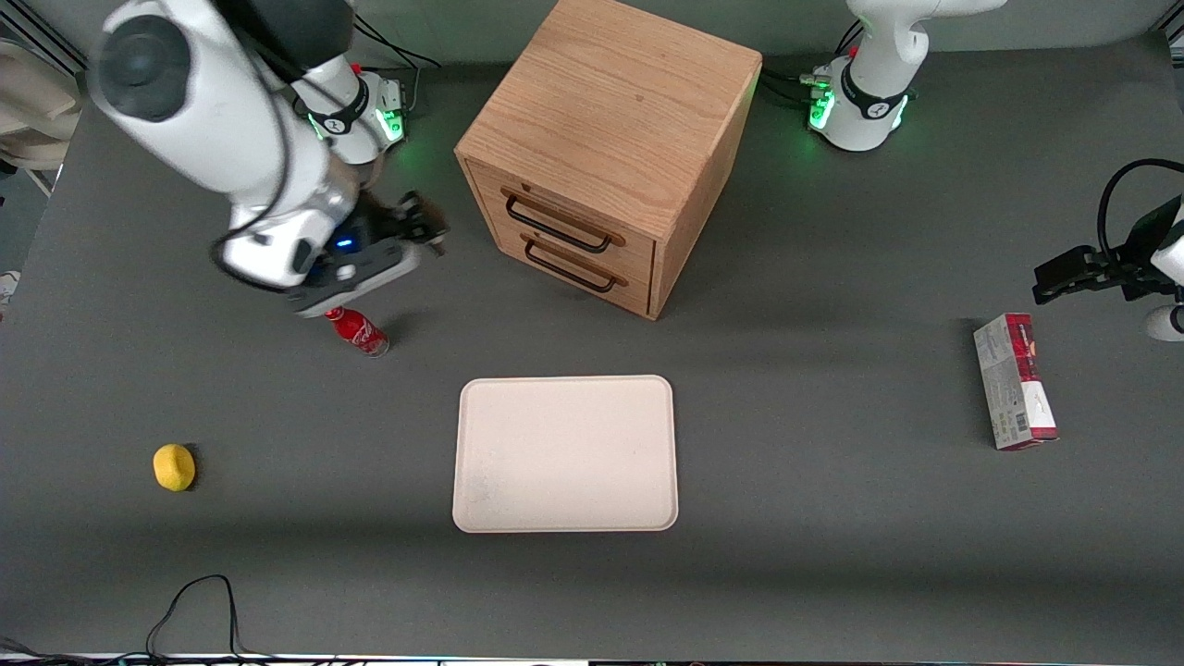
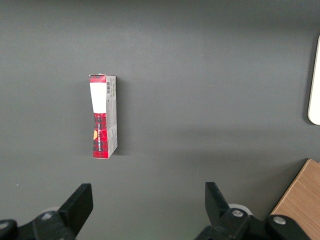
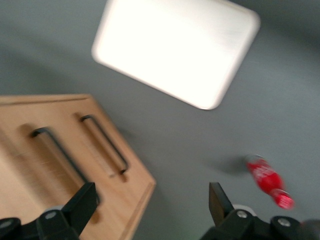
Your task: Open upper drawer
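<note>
Beside shut upper drawer; gripper agape

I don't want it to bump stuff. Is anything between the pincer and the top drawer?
No. In the front view only bare grey table shows between the open pincer and the upper drawer; the red bottle lies nearer the camera.

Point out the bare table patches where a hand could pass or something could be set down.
Bare table lies between tray and carton, and between lemon and tray. Crowded: the open gripper hangs by the cabinet near the shut upper drawer, over the bottle.
</note>
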Tool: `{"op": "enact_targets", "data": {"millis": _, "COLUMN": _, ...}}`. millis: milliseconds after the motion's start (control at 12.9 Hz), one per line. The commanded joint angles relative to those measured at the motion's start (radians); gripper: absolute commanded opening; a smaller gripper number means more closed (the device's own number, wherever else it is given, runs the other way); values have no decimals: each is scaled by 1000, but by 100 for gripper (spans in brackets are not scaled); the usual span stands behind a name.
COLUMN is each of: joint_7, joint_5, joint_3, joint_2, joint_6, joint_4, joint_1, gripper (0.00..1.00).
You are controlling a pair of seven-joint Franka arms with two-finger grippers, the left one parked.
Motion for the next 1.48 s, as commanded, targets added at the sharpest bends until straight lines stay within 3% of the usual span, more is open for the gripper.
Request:
{"op": "enact_targets", "data": {"millis": 0, "joint_7": -54, "joint_5": 11, "joint_3": 133, "joint_2": 97, "joint_6": -14, "joint_4": 49, "joint_1": 1, "gripper": 100}}
{"op": "enact_targets", "data": {"millis": 233, "joint_7": -159, "joint_5": 11, "joint_3": 191, "joint_2": 134, "joint_6": 8, "joint_4": 9, "joint_1": 16, "gripper": 100}}
{"op": "enact_targets", "data": {"millis": 467, "joint_7": -177, "joint_5": 3, "joint_3": 225, "joint_2": 143, "joint_6": 130, "joint_4": -106, "joint_1": 23, "gripper": 100}}
{"op": "enact_targets", "data": {"millis": 700, "joint_7": -325, "joint_5": -5, "joint_3": 222, "joint_2": 144, "joint_6": 171, "joint_4": -173, "joint_1": -2, "gripper": 100}}
{"op": "enact_targets", "data": {"millis": 1400, "joint_7": -493, "joint_5": -5, "joint_3": 185, "joint_2": 166, "joint_6": 158, "joint_4": -186, "joint_1": -30, "gripper": 100}}
